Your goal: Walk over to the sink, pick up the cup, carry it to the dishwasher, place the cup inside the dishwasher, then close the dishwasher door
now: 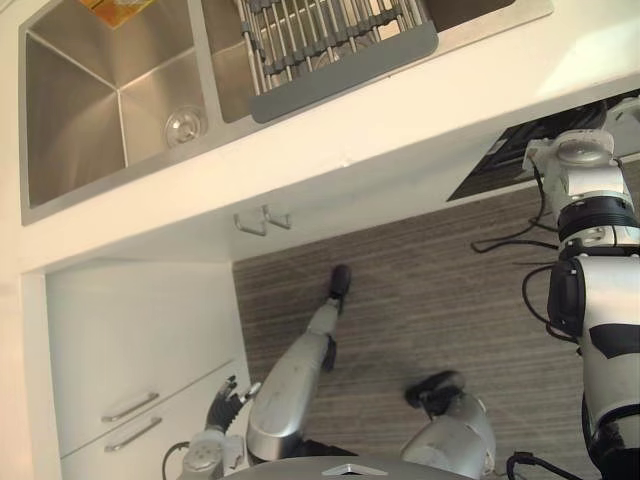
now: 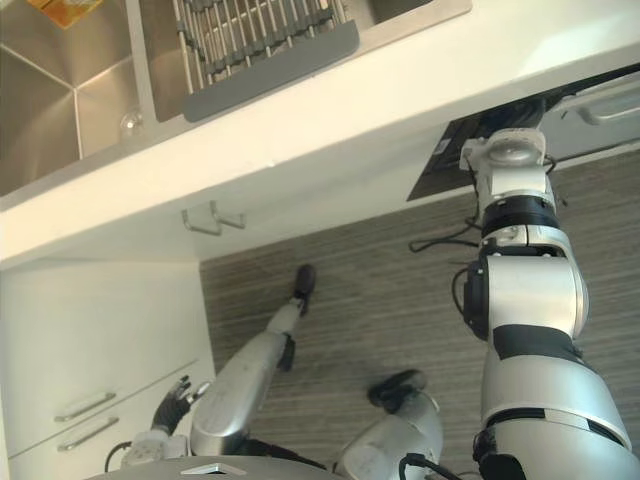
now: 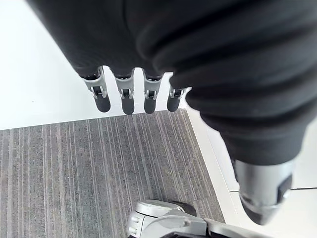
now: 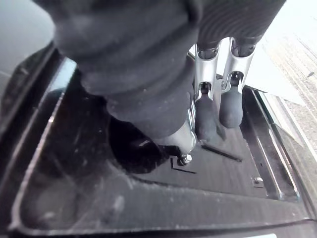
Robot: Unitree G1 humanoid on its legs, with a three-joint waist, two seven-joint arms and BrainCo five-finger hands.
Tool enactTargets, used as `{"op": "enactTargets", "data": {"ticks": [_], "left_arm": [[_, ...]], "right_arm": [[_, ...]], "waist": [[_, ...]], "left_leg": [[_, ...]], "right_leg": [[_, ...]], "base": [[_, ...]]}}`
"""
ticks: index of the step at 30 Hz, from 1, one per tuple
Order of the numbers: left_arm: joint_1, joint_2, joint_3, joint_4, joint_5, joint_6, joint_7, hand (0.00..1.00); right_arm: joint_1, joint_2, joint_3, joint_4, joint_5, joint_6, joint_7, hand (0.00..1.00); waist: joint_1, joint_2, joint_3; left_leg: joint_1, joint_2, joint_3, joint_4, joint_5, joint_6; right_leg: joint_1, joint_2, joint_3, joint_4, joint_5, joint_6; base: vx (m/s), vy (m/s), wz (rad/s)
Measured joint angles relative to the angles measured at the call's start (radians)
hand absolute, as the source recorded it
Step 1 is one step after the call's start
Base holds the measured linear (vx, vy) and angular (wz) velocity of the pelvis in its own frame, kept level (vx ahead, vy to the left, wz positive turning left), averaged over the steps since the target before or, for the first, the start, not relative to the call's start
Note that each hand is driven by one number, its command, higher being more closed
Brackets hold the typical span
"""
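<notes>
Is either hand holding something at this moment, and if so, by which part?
Nothing is held. The left hand hangs open above the floor. The right hand reaches with partly curled fingers to the dark dishwasher door and is empty.

White countertop point(image 1: 400, 110), metal drying rack point(image 1: 330, 35), white handled drawers point(image 1: 140, 400), grey striped floor point(image 1: 420, 290)

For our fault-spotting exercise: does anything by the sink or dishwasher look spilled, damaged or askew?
Nothing stands out: the drying rack lies squarely over the sink, and the right hand is at the open dishwasher door.
</notes>
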Motion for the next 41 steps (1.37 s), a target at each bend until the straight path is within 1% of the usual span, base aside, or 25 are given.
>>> {"op": "enactTargets", "data": {"ticks": [3, 4, 6, 8, 9, 10, 12, 15, 17, 18, 21, 23, 24, 25, 26, 27, 28, 29, 30, 32, 34, 35, 36, 37, 41], "left_arm": [[0.001, 0.0, 0.014, -0.015, -0.011, -0.022, -0.014, 0.0], [0.002, 0.002, 0.03, -0.021, -0.026, -0.027, -0.013, 0.0], [0.006, 0.005, 0.067, -0.025, -0.046, -0.027, -0.013, 0.0], [0.015, 0.025, 0.112, -0.036, -0.069, -0.025, -0.012, 0.0], [0.016, 0.032, 0.12, -0.039, -0.071, -0.023, -0.012, 0.0], [0.017, 0.043, 0.134, -0.047, -0.076, -0.022, -0.012, 0.0], [0.019, 0.053, 0.152, -0.048, -0.081, -0.03, -0.012, 0.0], [0.019, 0.056, 0.187, -0.002, -0.086, -0.064, -0.006, 0.0], [0.019, 0.056, 0.208, 0.025, -0.098, -0.065, -0.002, 0.0], [0.019, 0.058, 0.223, 0.045, -0.1, -0.065, 0.005, 0.0], [0.017, 0.069, 0.224, 0.069, -0.078, -0.063, 0.01, 0.0], [0.011, 0.089, 0.224, 0.082, -0.035, -0.053, 0.011, 0.0], [0.009, 0.092, 0.224, 0.086, -0.027, -0.048, 0.012, 0.0], [0.005, 0.098, 0.224, 0.094, -0.015, -0.037, 0.013, 0.0], [0.005, 0.099, 0.224, 0.101, -0.003, -0.02, 0.016, 0.0], [0.005, 0.098, 0.223, 0.102, 0.002, -0.01, 0.018, 0.0], [0.006, 0.097, 0.222, 0.105, 0.002, 0.011, 0.019, 0.0], [0.006, 0.096, 0.224, 0.109, 0.009, 0.036, 0.018, 0.0], [0.006, 0.097, 0.235, 0.11, 0.023, 0.05, 0.017, 0.0], [0.004, 0.091, 0.265, 0.154, 0.076, 0.091, 0.014, 0.0], [-0.009, 0.084, 0.3, 0.159, 0.098, 0.102, 0.008, 0.0], [-0.024, 0.077, 0.34, 0.156, 0.1, 0.107, 0.007, 0.0], [-0.022, 0.072, 0.363, 0.152, 0.1, 0.108, 0.004, 0.0], [-0.022, 0.044, 0.394, 0.14, 0.1, 0.111, 0.002, 0.0], [-0.003, 0.018, 0.451, 0.139, 0.1, 0.111, 0.009, 0.0]], "right_arm": [[0.128, 0.011, -0.025, -0.156, 0.043, 0.006, 0.035, 0.0], [0.211, 0.035, -0.069, -0.255, 0.065, -0.017, 0.036, 0.0], [0.365, 0.112, -0.14, -0.405, 0.095, -0.085, 0.038, 0.0], [0.594, 0.25, -0.164, -0.531, 0.054, -0.174, 0.038, 0.0], [0.65, 0.284, -0.164, -0.542, 0.042, -0.185, 0.038, 0.0], [0.754, 0.345, -0.166, -0.542, 0.042, -0.199, 0.038, 0.0], [0.883, 0.435, -0.186, -0.489, 0.081, -0.236, 0.038, 0.0], [1.018, 0.539, -0.284, -0.248, 0.146, -0.308, 0.082, 0.0], [1.055, 0.566, -0.313, -0.156, 0.192, -0.329, 0.117, 0.0], [1.086, 0.59, -0.325, -0.107, 0.197, -0.347, 0.135, 0.0], [1.141, 0.632, -0.334, -0.07, 0.195, -0.351, 0.162, 0.0], [1.178, 0.658, -0.355, -0.064, 0.198, -0.346, 0.2, 0.0], [1.182, 0.662, -0.364, -0.064, 0.198, -0.347, 0.205, 0.0], [1.19, 0.669, -0.376, -0.067, 0.196, -0.36, 0.217, 0.0], [1.202, 0.67, -0.381, -0.073, 0.178, -0.377, 0.224, 0.0], [1.21, 0.667, -0.386, -0.077, 0.158, -0.387, 0.226, 0.0], [1.222, 0.667, -0.394, -0.077, 0.13, -0.403, 0.234, 0.0], [1.238, 0.676, -0.394, -0.078, 0.122, -0.415, 0.246, 0.0], [1.242, 0.68, -0.394, -0.078, 0.124, -0.425, 0.262, 0.0], [1.255, 0.687, -0.396, -0.078, 0.142, -0.46, 0.31, 0.0], [1.28, 0.692, -0.402, -0.092, 0.169, -0.476, 0.348, 0.0], [1.312, 0.711, -0.414, -0.102, 0.179, -0.479, 0.364, 0.0], [1.333, 0.715, -0.43, -0.108, 0.187, -0.479, 0.372, 0.0], [1.345, 0.723, -0.435, -0.116, 0.203, -0.479, 0.387, 0.0], [1.347, 0.748, -0.431, -0.134, 0.195, -0.471, 0.418, 0.0]], "waist": [[0.0, -0.009, 0.006], [-0.009, -0.019, 0.014], [-0.03, -0.055, 0.025], [-0.068, -0.132, 0.024], [-0.077, -0.151, 0.023], [-0.092, -0.184, 0.022], [-0.103, -0.223, 0.021], [-0.121, -0.246, 0.01], [-0.127, -0.259, -0.005], [-0.126, -0.277, -0.019], [-0.126, -0.317, -0.053], [-0.127, -0.355, -0.078], [-0.128, -0.363, -0.082], [-0.133, -0.375, -0.091], [-0.151, -0.377, -0.099], [-0.164, -0.37, -0.103], [-0.182, -0.354, -0.111], [-0.183, -0.34, -0.116], [-0.18, -0.344, -0.118], [-0.183, -0.359, -0.127], [-0.198, -0.371, -0.131], [-0.211, -0.395, -0.152], [-0.21, -0.396, -0.16], [-0.201, -0.375, -0.162], [-0.182, -0.364, -0.192]], "left_leg": [[0.029, 0.012, 0.018, 0.0, -0.006, 0.002], [0.041, 0.018, 0.026, 0.0, -0.007, 0.005], [0.061, 0.027, 0.05, 0.0, -0.012, 0.008], [0.078, 0.038, 0.105, 0.0, -0.016, 0.008], [0.083, 0.04, 0.119, 0.0, -0.016, 0.008], [0.101, 0.045, 0.14, 0.0, -0.016, 0.007], [0.134, 0.051, 0.161, 0.0, -0.025, -0.002], [0.184, 0.076, 0.185, -0.005, -0.056, 0.004], [0.193, 0.08, 0.193, -0.005, -0.063, 0.004], [0.203, 0.08, 0.202, -0.006, -0.072, 0.0], [0.215, 0.068, 0.201, -0.006, -0.082, 0.005], [0.244, 0.037, 0.186, -0.006, -0.104, 0.017], [0.254, 0.027, 0.181, -0.006, -0.11, 0.019], [0.273, 0.01, 0.173, -0.006, -0.13, 0.028], [0.29, -0.004, 0.145, -0.006, -0.156, 0.04], [0.295, -0.005, 0.123, -0.006, -0.159, 0.044], [0.308, 0.008, 0.082, -0.006, -0.16, 0.045], [0.316, 0.036, 0.058, -0.006, -0.162, 0.043], [0.324, 0.043, 0.04, -0.006, -0.163, 0.042], [0.362, 0.053, 0.022, -0.006, -0.175, 0.037], [0.369, 0.022, 0.011, -0.006, -0.197, 0.039], [0.367, -0.001, 0.049, 0.039, -0.219, 0.053], [0.355, -0.001, 0.085, 0.103, -0.241, 0.054], [0.358, 0.007, 0.118, 0.141, -0.272, 0.039], [0.415, 0.0, 0.093, 0.076, -0.264, 0.031]], "right_leg": [[0.024, 0.018, 0.007, -0.025, 0.008, 0.004], [0.035, 0.031, 0.015, -0.044, 0.017, 0.007], [0.051, 0.046, 0.031, -0.075, 0.029, 0.007], [0.066, 0.066, 0.054, -0.113, 0.043, 0.009], [0.073, 0.071, 0.055, -0.123, 0.046, 0.009], [0.093, 0.084, 0.064, -0.148, 0.053, 0.005], [0.129, 0.108, 0.085, -0.197, 0.066, 0.015], [0.176, 0.148, 0.102, -0.259, 0.08, 0.01], [0.188, 0.158, 0.102, -0.282, 0.09, 0.009], [0.196, 0.16, 0.106, -0.296, 0.095, 0.012], [0.221, 0.158, 0.105, -0.317, 0.101, 0.014], [0.261, 0.136, 0.101, -0.321, 0.095, 0.014], [0.274, 0.129, 0.1, -0.321, 0.091, 0.005], [0.304, 0.126, 0.108, -0.317, 0.08, -0.051], [0.321, 0.132, 0.16, -0.298, 0.089, -0.142], [0.318, 0.136, 0.198, -0.265, 0.11, -0.171], [0.288, 0.156, 0.297, -0.188, 0.158, -0.202], [0.28, 0.213, 0.393, -0.217, 0.106, -0.147], [0.278, 0.245, 0.423, -0.249, 0.077, -0.131], [0.241, 0.349, 0.533, -0.347, 0.037, -0.111], [0.209, 0.393, 0.629, -0.363, 0.036, -0.106], [0.208, 0.371, 0.62, -0.34, 0.037, -0.099], [0.204, 0.362, 0.608, -0.323, 0.031, -0.093], [0.229, 0.358, 0.598, -0.313, 0.032, -0.084], [0.303, 0.356, 0.573, -0.35, 0.052, -0.067]], "base": [[0.02, -0.117, -0.16], [0.05, -0.102, -0.25], [0.06, -0.095, -0.29], [0.09, -0.087, -0.25], [0.09, -0.077, -0.18], [0.06, -0.071, -0.19], [0.02, -0.083, -0.29], [-0.07, -0.064, -0.31], [-0.06, -0.031, -0.13], [-0.03, -0.023, -0.1], [0.01, -0.025, 0.04], [0.05, -0.003, 0.23], [0.09, 0.017, 0.3], [0.12, 0.03, 0.49], [0.13, 0.045, 0.64], [0.13, 0.076, 0.91], [0.12, 0.063, 0.87], [0.11, 0.015, 0.72], [0.08, -0.082, 0.37], [0.03, -0.131, 0.16], [-0.03, -0.121, 0.68], [0.06, -0.089, 1.05], [0.17, -0.05, 0.94], [0.17, -0.036, 0.36], [0.15, -0.03, 0.18]]}}
